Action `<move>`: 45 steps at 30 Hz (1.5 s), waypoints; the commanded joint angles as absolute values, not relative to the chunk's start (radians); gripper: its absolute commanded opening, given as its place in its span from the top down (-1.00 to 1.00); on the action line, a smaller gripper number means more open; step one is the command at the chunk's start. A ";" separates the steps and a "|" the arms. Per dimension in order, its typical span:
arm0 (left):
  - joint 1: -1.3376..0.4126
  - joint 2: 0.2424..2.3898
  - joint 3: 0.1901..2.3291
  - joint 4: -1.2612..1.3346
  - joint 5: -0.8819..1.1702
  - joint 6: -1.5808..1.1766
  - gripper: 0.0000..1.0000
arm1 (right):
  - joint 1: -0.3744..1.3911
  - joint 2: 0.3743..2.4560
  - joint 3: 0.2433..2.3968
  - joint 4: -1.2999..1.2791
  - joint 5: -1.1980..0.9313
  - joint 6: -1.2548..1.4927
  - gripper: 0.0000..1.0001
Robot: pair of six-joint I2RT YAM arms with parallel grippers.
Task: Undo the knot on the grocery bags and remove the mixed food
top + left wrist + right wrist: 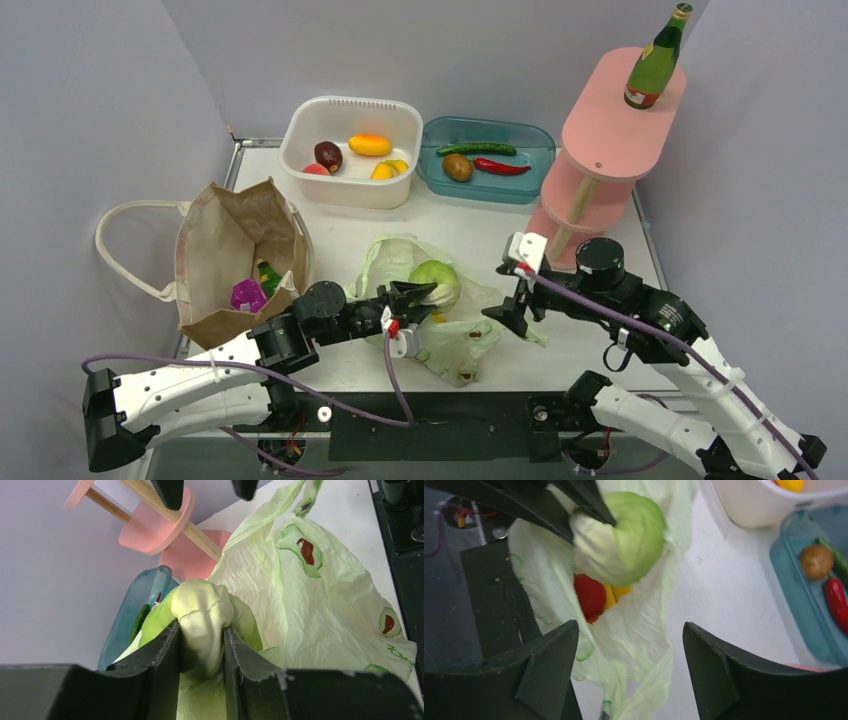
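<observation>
The left fingers (162, 652) are squeezed tight on the pale green cabbage (202, 602), one on each side of it. The cabbage is at the open mouth of the green plastic bag (455, 345). That bag lies crumpled on the bench (340, 235), just in front of the two arms. Inside it, under the cabbage, there is a red round fruit (590, 596) with something yellow (616, 591) right beside it.

The right fingers (549, 655) are wide apart and hold nothing. They hang over the right side of the plastic bag.

The beige cloth bag (235, 235) sits at the left of the bench with its top open. A purple packet (247, 296) and a small green bottle (268, 277) are inside it.

At the back are a white tub (300, 130) with fruit in it and a blue tray (540, 145) with a red chilli (502, 167). A big green glass bottle (655, 62) stands on top of the pink shelf (610, 130).
</observation>
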State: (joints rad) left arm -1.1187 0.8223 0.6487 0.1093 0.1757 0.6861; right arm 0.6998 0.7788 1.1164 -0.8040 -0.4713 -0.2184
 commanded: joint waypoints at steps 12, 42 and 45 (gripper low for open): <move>-1.124 0.753 0.653 0.144 0.329 0.811 1.00 | 1.152 0.839 1.024 -0.473 -0.201 -0.552 -0.51; -1.126 0.733 0.770 -0.081 0.269 0.687 0.12 | 1.208 0.804 0.908 -0.369 0.065 -0.588 1.00; -1.126 0.669 0.762 -0.143 0.219 0.669 0.07 | 1.192 0.771 0.927 -0.388 0.065 -0.551 1.00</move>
State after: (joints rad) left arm -1.1206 0.7589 0.7155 -0.0418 0.2829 0.7181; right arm 1.2209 0.8337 0.9005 -0.3985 -0.0341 -0.6033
